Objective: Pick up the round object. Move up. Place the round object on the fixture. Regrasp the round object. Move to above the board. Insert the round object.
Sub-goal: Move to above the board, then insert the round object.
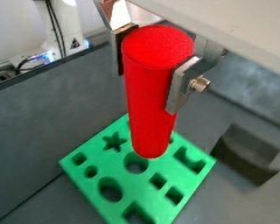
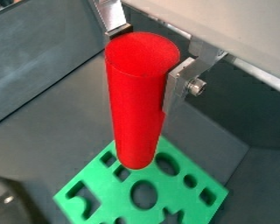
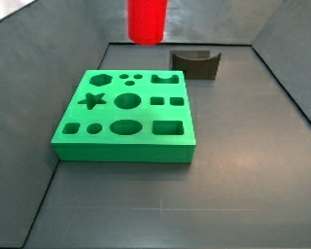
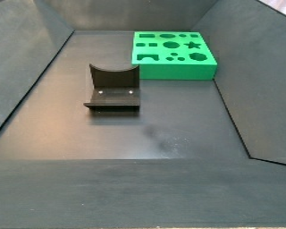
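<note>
The round object (image 1: 149, 114), a smooth red cylinder, hangs upright in the gripper (image 1: 150, 70), which is shut on its upper part. In both wrist views a silver finger (image 2: 180, 83) presses each side of it. Its lower end hovers well above the green board (image 1: 101, 179), over the area of the round holes near the star. In a side view the round object (image 3: 147, 19) shows at the top edge, high over the board's (image 3: 125, 112) far side, with the gripper out of frame. The fixture (image 3: 194, 63), a dark notched block, stands bare beside the board.
Dark grey walls enclose the work floor on all sides (image 4: 38, 54). The fixture (image 4: 112, 89) sits on the floor a short way from the board (image 4: 173, 52). Cables and white equipment (image 1: 38, 44) lie beyond the wall.
</note>
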Available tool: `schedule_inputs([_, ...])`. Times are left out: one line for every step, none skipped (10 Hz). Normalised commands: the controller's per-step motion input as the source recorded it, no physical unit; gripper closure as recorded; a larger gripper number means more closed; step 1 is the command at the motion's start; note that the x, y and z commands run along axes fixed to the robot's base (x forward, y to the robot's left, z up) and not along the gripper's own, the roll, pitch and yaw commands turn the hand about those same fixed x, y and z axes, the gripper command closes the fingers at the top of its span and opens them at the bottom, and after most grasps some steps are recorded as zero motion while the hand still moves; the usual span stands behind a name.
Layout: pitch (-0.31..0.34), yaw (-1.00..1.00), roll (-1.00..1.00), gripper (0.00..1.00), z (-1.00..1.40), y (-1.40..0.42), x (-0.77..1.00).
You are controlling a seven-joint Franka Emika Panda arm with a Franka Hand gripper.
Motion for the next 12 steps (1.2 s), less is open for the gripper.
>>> schedule_inputs([-0.051, -0.02, -0.35, 1.00, 0.00, 0.01, -0.05])
schedule_inputs([0.049, 0.00, 0.00, 1.00, -0.96, 0.49, 0.00])
schedule_inputs([0.047, 0.00, -0.01, 1.00, -0.87, 0.52, 0.00])
schedule_inputs([0.067, 0.00, -0.09, 1.00, -0.76, 0.51, 0.00])
schedule_inputs([0.066, 0.00, -0.28, 1.00, -0.62, 0.44, 0.00])
schedule_inputs([0.046, 0.00, -0.35, 1.00, -0.49, 0.33, 0.00])
schedule_inputs([0.000, 0.08, -0.28, 1.00, -0.60, 0.06, 0.00])
schedule_inputs([0.000, 0.14, -0.25, 1.00, -0.58, 0.00, -0.05])
schedule_inputs([-0.046, 0.13, -0.18, 1.00, -0.45, -0.01, -0.11])
schedule_inputs([-0.117, 0.17, -0.06, 1.00, -0.49, -0.05, -0.13])
schedule_inputs([-0.204, 0.22, 0.00, 1.00, -0.41, -0.01, -0.24])
schedule_inputs([-0.204, 0.29, 0.00, 1.00, -0.24, -0.02, -0.30])
